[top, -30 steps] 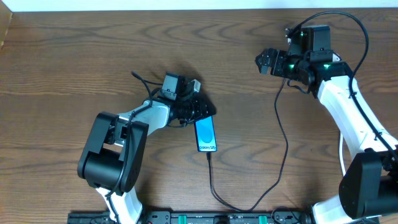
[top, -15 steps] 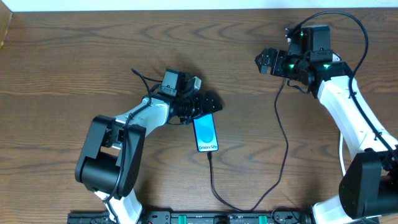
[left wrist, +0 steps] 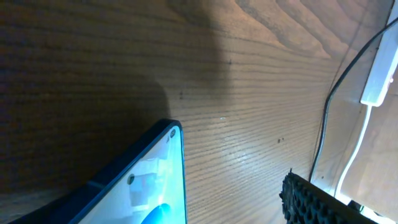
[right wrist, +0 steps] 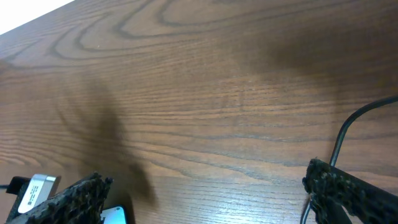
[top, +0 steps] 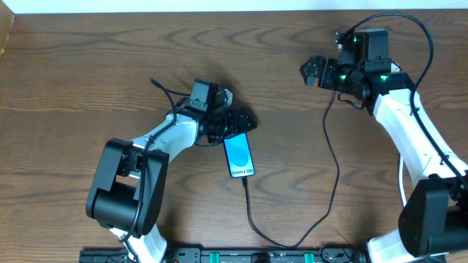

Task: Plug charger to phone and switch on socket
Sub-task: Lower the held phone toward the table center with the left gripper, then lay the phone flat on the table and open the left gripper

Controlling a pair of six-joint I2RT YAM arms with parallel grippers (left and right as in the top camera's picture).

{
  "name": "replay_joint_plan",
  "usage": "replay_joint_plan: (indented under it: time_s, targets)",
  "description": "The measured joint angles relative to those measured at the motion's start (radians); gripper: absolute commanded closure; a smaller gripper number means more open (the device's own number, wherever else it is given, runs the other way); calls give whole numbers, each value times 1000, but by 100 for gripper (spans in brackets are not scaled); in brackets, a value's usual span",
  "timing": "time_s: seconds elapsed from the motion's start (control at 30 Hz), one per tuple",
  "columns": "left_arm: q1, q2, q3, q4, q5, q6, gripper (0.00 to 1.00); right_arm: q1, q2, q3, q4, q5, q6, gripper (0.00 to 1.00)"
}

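Phone (top: 239, 155) on the wooden table (top: 88, 66), with the left gripper (top: 238, 126) set at its far end.
Nearest, the charger (top: 333, 175) is looped away from the phone's near edge, which its tip meets; whether it is seated cannot be told. At the phone's far end the left gripper's jaws are held apart, the one finger (left wrist: 323, 199) in view standing clear of the phone's side. Farther off, right of the phone, the right gripper (top: 308, 71) is spread wide and clamped on nothing, with the cable passing beside it. The socket (left wrist: 380, 62) is seen beyond the phone, in the left wrist view only.
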State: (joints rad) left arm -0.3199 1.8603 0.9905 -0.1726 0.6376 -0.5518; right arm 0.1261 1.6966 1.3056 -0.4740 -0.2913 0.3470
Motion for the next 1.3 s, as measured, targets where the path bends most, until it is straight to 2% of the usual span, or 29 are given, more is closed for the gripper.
replay_joint_plan:
  time_s: [0.33,1.3]
  targets:
    - [-5,-6,5,-4,-51,-13,14,0,0,0,0,0,0,1]
    - [-57,-23,18,0,-384,-21,14,0,0,0,0,0,0,1]
